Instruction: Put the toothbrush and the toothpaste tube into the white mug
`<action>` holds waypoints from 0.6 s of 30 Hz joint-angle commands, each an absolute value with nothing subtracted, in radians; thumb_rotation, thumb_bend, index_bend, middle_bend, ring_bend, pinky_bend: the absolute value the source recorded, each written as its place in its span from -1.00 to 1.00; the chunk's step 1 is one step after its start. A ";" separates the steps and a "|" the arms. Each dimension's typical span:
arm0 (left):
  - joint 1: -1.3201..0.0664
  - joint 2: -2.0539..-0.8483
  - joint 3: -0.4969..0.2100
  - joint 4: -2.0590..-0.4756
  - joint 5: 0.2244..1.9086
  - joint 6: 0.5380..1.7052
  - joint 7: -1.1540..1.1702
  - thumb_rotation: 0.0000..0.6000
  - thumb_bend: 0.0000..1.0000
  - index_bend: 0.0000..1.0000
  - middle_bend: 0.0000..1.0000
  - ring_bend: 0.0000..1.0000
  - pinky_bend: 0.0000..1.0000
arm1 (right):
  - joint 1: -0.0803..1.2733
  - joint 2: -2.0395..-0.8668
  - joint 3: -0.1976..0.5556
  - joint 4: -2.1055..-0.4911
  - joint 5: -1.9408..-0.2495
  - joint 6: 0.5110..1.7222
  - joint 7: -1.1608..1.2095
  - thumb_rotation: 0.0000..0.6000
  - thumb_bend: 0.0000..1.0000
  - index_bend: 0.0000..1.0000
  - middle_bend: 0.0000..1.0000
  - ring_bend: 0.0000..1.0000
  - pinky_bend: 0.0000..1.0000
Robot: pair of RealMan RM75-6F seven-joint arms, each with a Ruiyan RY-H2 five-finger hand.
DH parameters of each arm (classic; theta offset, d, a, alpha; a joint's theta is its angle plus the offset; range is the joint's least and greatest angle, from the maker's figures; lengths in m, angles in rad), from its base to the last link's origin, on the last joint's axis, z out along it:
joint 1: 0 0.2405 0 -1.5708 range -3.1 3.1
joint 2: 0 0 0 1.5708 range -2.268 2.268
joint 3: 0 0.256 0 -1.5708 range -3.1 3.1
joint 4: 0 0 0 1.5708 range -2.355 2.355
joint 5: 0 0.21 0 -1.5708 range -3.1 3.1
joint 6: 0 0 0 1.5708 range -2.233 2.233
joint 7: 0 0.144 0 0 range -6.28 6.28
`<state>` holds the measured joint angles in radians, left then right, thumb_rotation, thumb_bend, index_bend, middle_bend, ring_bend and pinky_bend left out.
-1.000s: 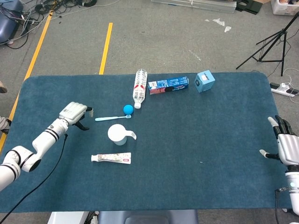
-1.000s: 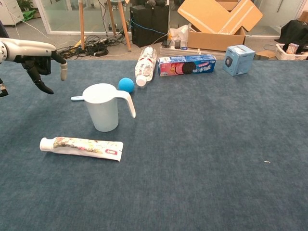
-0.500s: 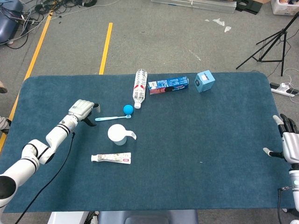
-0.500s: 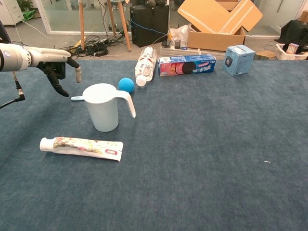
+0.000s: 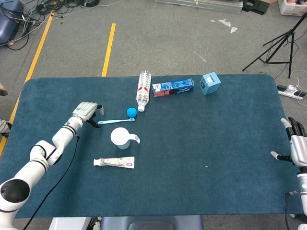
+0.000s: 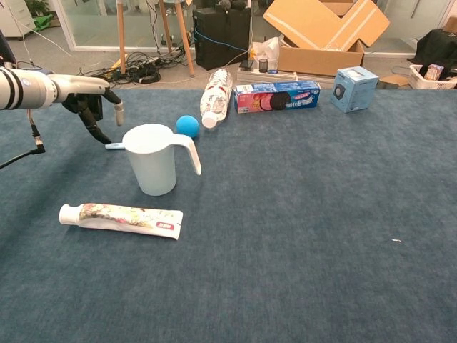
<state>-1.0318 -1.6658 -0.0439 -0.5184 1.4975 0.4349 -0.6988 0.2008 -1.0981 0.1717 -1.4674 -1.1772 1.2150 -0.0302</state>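
Note:
A light blue toothbrush (image 5: pixel 115 121) lies flat behind the white mug (image 5: pixel 122 137), which hides most of it in the chest view; only its handle end (image 6: pixel 114 146) shows. The toothpaste tube (image 5: pixel 114 162) lies in front of the mug (image 6: pixel 156 158), cap to the left (image 6: pixel 120 219). My left hand (image 5: pixel 87 113) hovers at the toothbrush's handle end, fingers apart and pointing down, holding nothing (image 6: pixel 94 112). My right hand (image 5: pixel 295 145) stays open at the table's right edge, far from everything.
A small blue ball (image 5: pixel 131 112) lies by the toothbrush head. Behind it are a lying plastic bottle (image 5: pixel 143 89), a blue biscuit pack (image 5: pixel 172 87) and a light blue box (image 5: pixel 210 83). Cardboard boxes and cables sit beyond the table's far edge.
My left hand has moved right along the table to the toothbrush's handle end. The right hand has slid slightly toward the table's right edge. No object has moved.

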 commanded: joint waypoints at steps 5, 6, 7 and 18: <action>-1.042 -1.695 -0.033 -0.485 1.496 0.412 -0.726 1.00 -1.00 -0.11 1.00 1.00 1.00 | 0.201 -1.098 0.174 -1.464 -1.173 1.216 -0.029 1.00 -0.97 -0.78 -0.96 -0.98 -0.21; -1.044 -1.699 -0.031 -0.480 1.497 0.409 -0.729 1.00 -1.00 -0.10 1.00 1.00 1.00 | 0.201 -1.099 0.174 -1.463 -1.172 1.215 -0.028 1.00 -0.97 -0.78 -0.96 -0.98 -0.21; -1.045 -1.706 -0.028 -0.472 1.499 0.407 -0.730 1.00 -1.00 -0.10 1.00 1.00 1.00 | 0.202 -1.099 0.175 -1.461 -1.169 1.212 -0.028 1.00 -0.97 -0.78 -0.96 -0.98 -0.21; -1.054 -1.774 -0.030 -0.381 1.488 0.393 -0.739 1.00 -1.00 -0.06 1.00 1.00 1.00 | 0.207 -1.102 0.177 -1.446 -1.155 1.193 -0.022 1.00 -0.97 -0.78 -0.96 -0.98 -0.21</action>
